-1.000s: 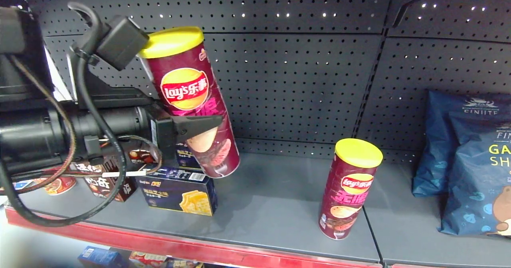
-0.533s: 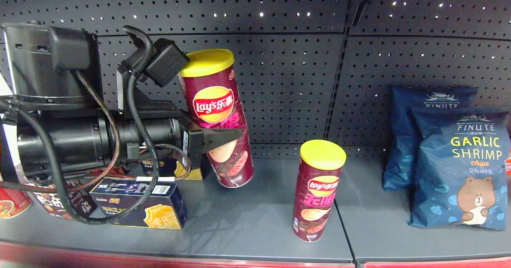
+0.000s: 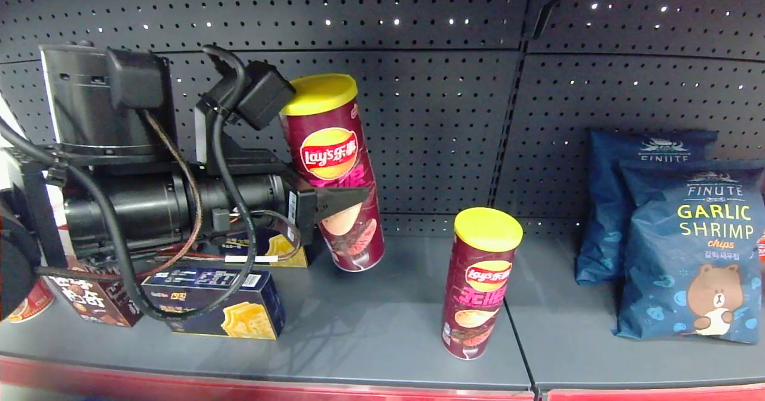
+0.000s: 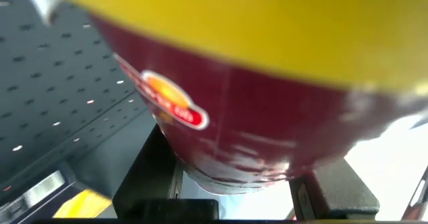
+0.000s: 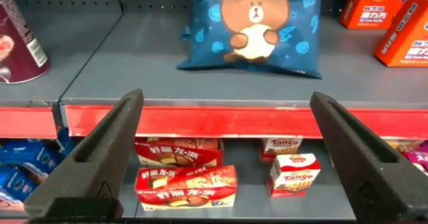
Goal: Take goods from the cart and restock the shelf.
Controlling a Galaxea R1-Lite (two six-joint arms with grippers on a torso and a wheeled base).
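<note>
Right gripper [image 5: 226, 100] is hanging before the red shelf edge [image 5: 200, 120], jaws spread wide, holding nothing. Left gripper [image 3: 342, 205] is pinching the lower half of a maroon cylindrical chip can with yellow plastic lid [image 3: 331, 150]. The can is tilting, lid leaning left, base low over the grey metal shelf [image 3: 370, 329] near the black pegboard back [image 3: 442, 120].

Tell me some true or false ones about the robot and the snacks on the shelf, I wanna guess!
1. The left gripper holds a chip can with a yellow lid. True.
2. The second can lies on its side. False: it stands upright on the shelf.
3. Blue bags sit to the right of the second can. True.
4. The right gripper is squeezing a bag. False: its jaws are wide open and hold nothing.
</note>
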